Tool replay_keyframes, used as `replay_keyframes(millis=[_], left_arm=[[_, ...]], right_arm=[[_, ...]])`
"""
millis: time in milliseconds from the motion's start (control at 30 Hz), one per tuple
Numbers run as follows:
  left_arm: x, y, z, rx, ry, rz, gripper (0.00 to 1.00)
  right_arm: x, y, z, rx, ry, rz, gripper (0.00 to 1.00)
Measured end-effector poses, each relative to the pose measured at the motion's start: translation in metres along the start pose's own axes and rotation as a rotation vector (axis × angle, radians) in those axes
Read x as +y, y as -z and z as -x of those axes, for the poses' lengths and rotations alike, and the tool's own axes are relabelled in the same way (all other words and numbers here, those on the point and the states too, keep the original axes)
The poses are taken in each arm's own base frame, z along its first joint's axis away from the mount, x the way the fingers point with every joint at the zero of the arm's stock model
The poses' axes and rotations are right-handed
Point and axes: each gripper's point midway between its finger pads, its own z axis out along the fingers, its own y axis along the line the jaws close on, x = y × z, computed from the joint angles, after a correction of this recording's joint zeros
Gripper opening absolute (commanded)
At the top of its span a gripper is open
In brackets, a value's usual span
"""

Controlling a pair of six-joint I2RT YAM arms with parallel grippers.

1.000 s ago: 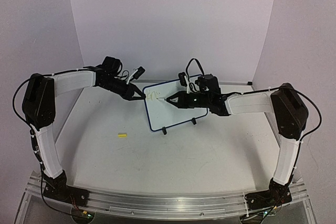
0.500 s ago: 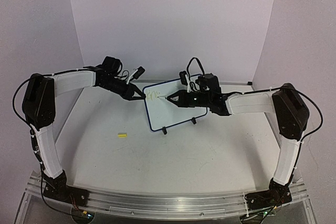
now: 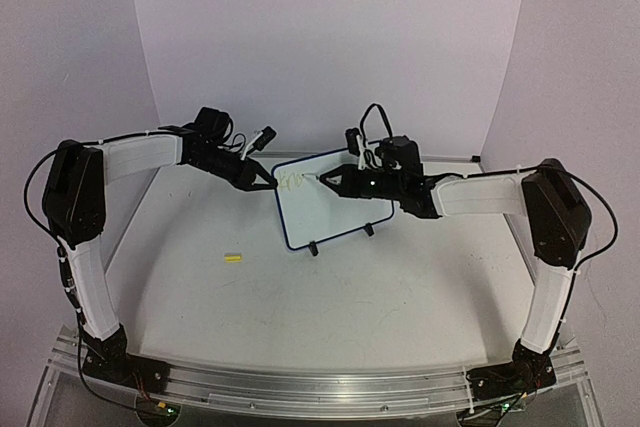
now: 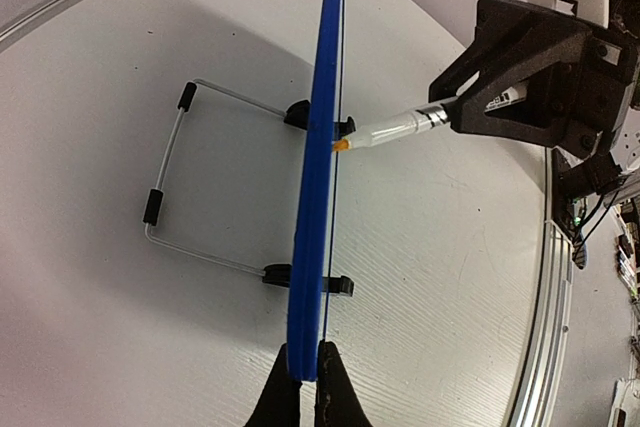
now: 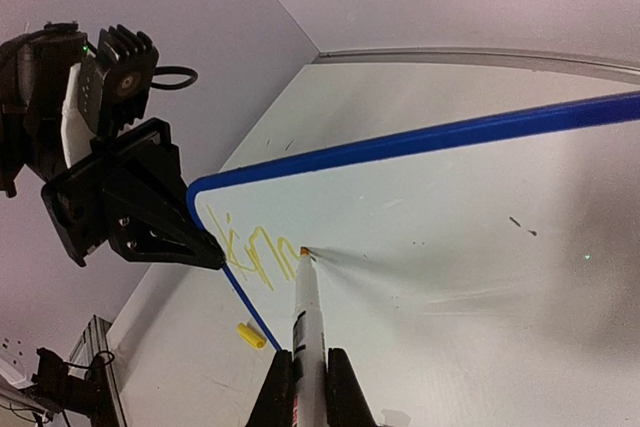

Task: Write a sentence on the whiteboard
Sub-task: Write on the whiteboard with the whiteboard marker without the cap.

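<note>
Whiteboard (image 3: 335,205): is standing at middle of bench (image 3: 300,287) on wire stand (image 4: 165,197). Left tool (image 4: 303,382) is clamping its left rim. Right tool (image 5: 305,375) is gripping marker (image 5: 306,307), tip touching board beside yellow sentence (image 5: 255,247).

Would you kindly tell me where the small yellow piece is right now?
In the top view, the small yellow piece lies on the table, left of the whiteboard and apart from it, nearer the arm bases.
</note>
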Motion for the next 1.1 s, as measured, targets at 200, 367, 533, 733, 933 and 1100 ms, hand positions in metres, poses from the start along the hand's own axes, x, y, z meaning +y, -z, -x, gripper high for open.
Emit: replay_keyframes(millis=[200, 367, 533, 733, 933, 1100], left_arm=[[0.000, 0.000, 0.000, 0.000, 0.000, 0.000, 0.00], [0.000, 0.000, 0.000, 0.000, 0.000, 0.000, 0.00], [0.000, 0.000, 0.000, 0.000, 0.000, 0.000, 0.00], [0.000, 0.000, 0.000, 0.000, 0.000, 0.000, 0.00], [0.000, 0.000, 0.000, 0.001, 0.000, -0.001, 0.00], [0.000, 0.000, 0.000, 0.001, 0.000, -0.001, 0.00]], right_arm=[[0.003, 0.000, 0.012, -0.039, -0.004, 0.007, 0.00], [0.005, 0.000, 0.018, -0.059, -0.009, 0.010, 0.00], [0.005, 0.001, 0.020, -0.068, -0.010, 0.012, 0.00], [0.005, 0.001, 0.019, -0.069, -0.010, 0.013, 0.00], [0.002, 0.001, 0.012, -0.064, -0.015, 0.013, 0.00], [0.001, 0.001, 0.008, -0.053, -0.021, 0.016, 0.00]])
